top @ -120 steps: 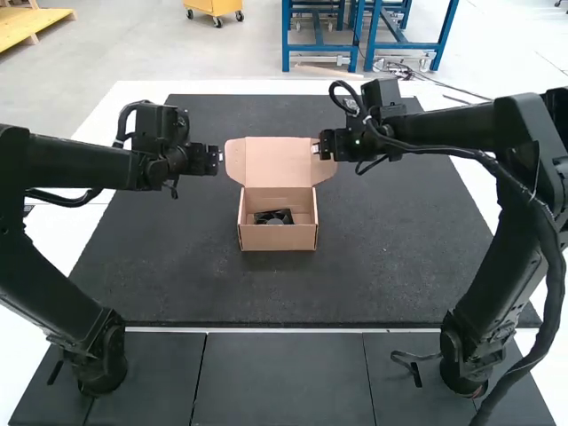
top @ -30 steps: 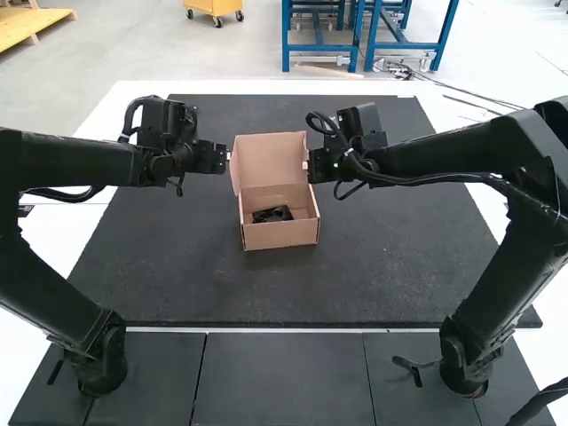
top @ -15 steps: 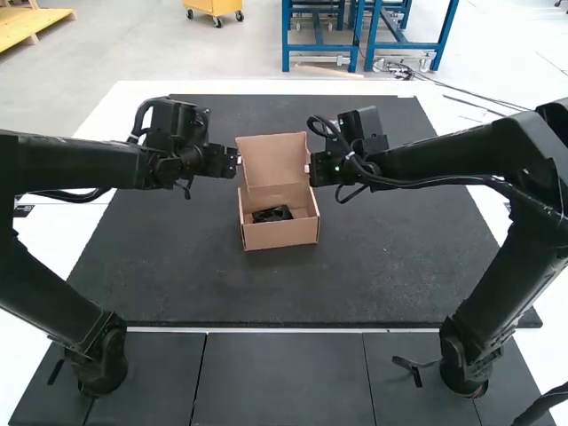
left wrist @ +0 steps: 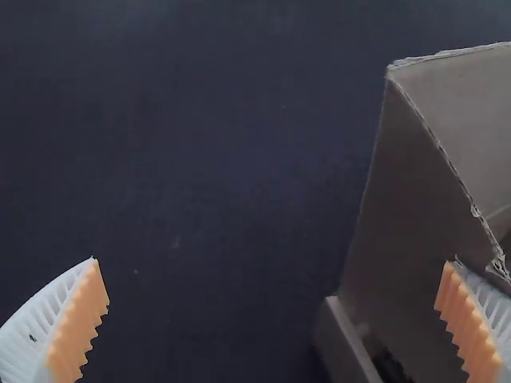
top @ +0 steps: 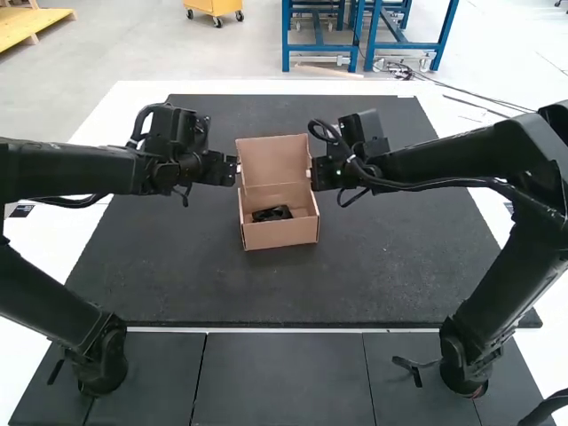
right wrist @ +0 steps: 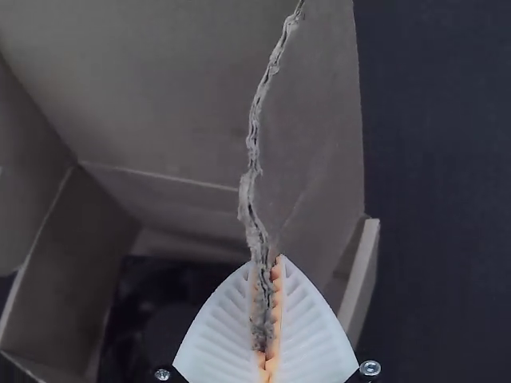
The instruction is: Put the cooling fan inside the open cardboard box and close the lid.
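The brown cardboard box (top: 278,228) stands in the middle of the black mat, and the dark cooling fan (top: 272,214) lies inside it. Its lid (top: 272,160) stands almost upright at the far side. My right gripper (top: 312,174) is at the lid's right edge, shut on the lid's side flap (right wrist: 307,159), the torn cardboard edge running between its white fingers (right wrist: 219,335). The fan (right wrist: 156,315) is a dark shape below. My left gripper (top: 231,169) is at the lid's left edge, open wide (left wrist: 271,335), with the lid's left flap (left wrist: 423,207) close to one orange pad (left wrist: 463,319).
The black mat (top: 399,257) covers most of the white table, with free room all around the box. Both arms stretch inward from the sides at the height of the lid.
The lid has swung from lying back to nearly upright, carried by my right gripper. My left gripper has moved right, up to the lid's left edge.
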Controlling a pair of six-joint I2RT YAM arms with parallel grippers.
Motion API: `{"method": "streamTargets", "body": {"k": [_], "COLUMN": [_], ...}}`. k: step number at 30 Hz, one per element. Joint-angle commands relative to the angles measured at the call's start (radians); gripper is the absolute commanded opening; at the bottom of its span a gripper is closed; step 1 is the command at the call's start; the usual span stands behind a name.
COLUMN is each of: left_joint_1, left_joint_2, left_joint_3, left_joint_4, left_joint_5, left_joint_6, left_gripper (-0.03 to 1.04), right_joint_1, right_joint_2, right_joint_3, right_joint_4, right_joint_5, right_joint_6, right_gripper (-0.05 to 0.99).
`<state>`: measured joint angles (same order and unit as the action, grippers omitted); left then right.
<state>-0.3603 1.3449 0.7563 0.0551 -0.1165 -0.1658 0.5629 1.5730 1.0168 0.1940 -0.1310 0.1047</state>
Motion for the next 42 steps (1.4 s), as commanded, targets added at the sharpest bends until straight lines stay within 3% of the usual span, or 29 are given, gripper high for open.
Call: {"method": "streamTargets", "body": {"k": [1, 15, 29, 42], "left_joint_1": [-0.011, -0.014, -0.054, -0.054], "left_joint_2": [-0.039, -0.058, -0.072, -0.132], "left_joint_3": [-0.017, -0.049, -0.063, -0.123], "left_joint_4": [0.005, 0.014, -0.003, -0.018], "left_joint_5": [-0.005, -0.002, 0.023, 0.023], "left_joint_6": [-0.005, -0.005, -0.011, -0.001], "left_gripper": [0.97, 0.97, 0.97, 0.97], "right_joint_1": [0.022, 0.022, 0.028, 0.031], "right_joint_2": [-0.019, -0.021, -0.051, -0.073], "right_joint_3": [-0.017, -0.024, -0.047, -0.123], "right_joint_4": [-0.021, -0.056, -0.091, -0.065], "right_joint_5": [-0.013, 0.001, 0.024, 0.022], "right_joint_6": [0.003, 0.004, 0.006, 0.004], "right_gripper": [-0.02, -0.02, -0.02, -0.02]}}
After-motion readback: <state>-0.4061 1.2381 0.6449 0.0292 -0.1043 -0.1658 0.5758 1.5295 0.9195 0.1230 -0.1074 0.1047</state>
